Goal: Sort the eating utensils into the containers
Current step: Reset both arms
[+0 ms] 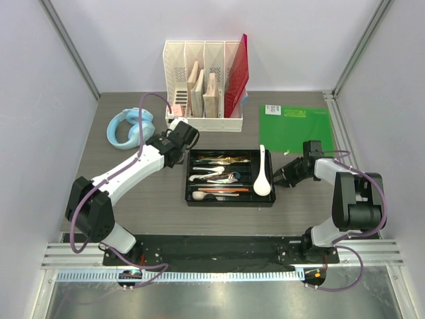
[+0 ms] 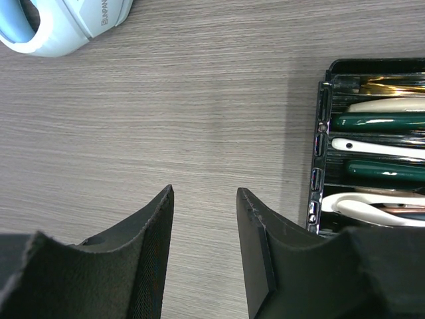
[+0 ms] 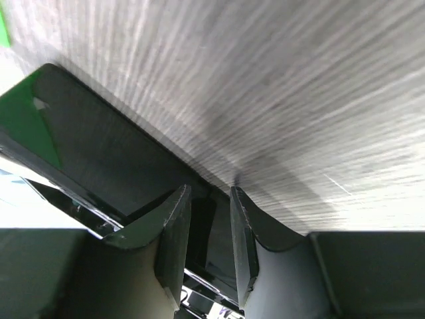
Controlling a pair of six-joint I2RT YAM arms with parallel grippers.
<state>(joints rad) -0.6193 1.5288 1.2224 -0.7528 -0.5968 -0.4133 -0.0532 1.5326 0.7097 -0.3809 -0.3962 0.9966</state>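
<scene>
The black cutlery tray (image 1: 191,178) lies mid-table and holds several utensils: silver, gold, white and dark-handled pieces (image 1: 219,176). A large white ceramic soup spoon (image 1: 263,176) lies in its right end. My left gripper (image 1: 178,159) is open and empty, just off the tray's far left corner. Its view (image 2: 204,193) shows bare table between the fingers, with the tray's end (image 2: 319,166) and green-handled pieces (image 2: 378,121) at the right. My right gripper (image 1: 280,178) is at the tray's right edge. In its view (image 3: 208,193) the jaws stand narrowly apart over the tray's black wall (image 3: 99,153).
A white slotted file organizer (image 1: 202,80) with wooden boards and a red folder (image 1: 237,76) stands at the back. Blue headphones (image 1: 129,126) lie at the left and also show in the left wrist view (image 2: 60,26). A green mat (image 1: 294,129) lies at the back right.
</scene>
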